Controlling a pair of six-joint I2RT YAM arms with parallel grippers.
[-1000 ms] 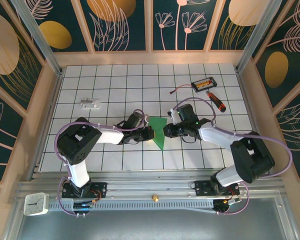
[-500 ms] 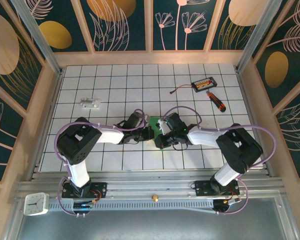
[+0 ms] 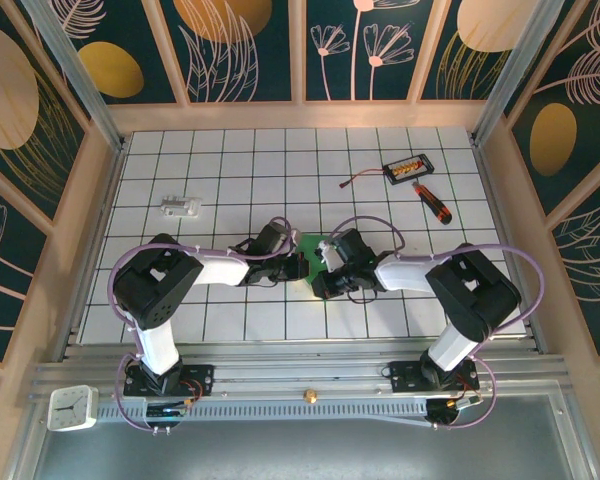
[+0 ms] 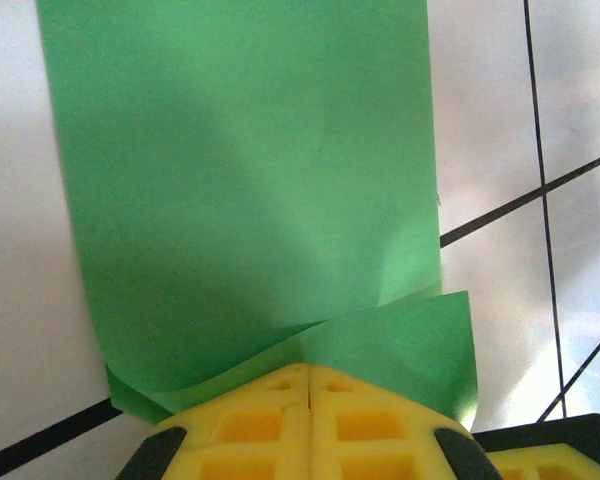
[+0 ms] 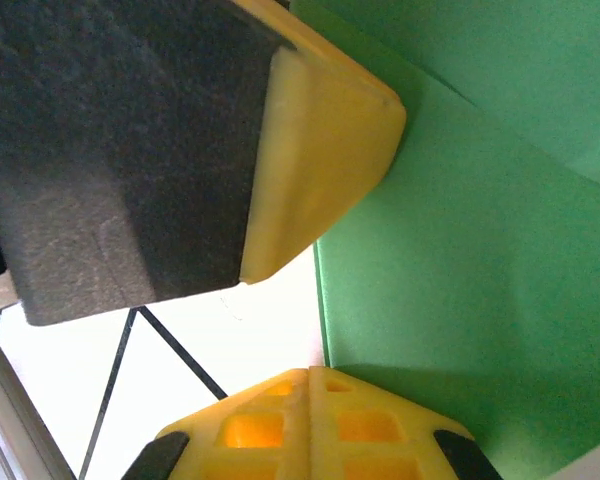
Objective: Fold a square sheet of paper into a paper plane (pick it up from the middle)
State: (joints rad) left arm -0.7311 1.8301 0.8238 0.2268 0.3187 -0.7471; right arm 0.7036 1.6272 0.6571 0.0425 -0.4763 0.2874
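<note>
Both jaws closed; green paper folded narrow (corner upturned).

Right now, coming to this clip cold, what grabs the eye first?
The bright-green sheet of paper, partly folded, lies at the centre of the table, with the left gripper shut on its curled near edge. The right gripper, also shut, meets it from the other side. A screwdriver lies far right.
</note>
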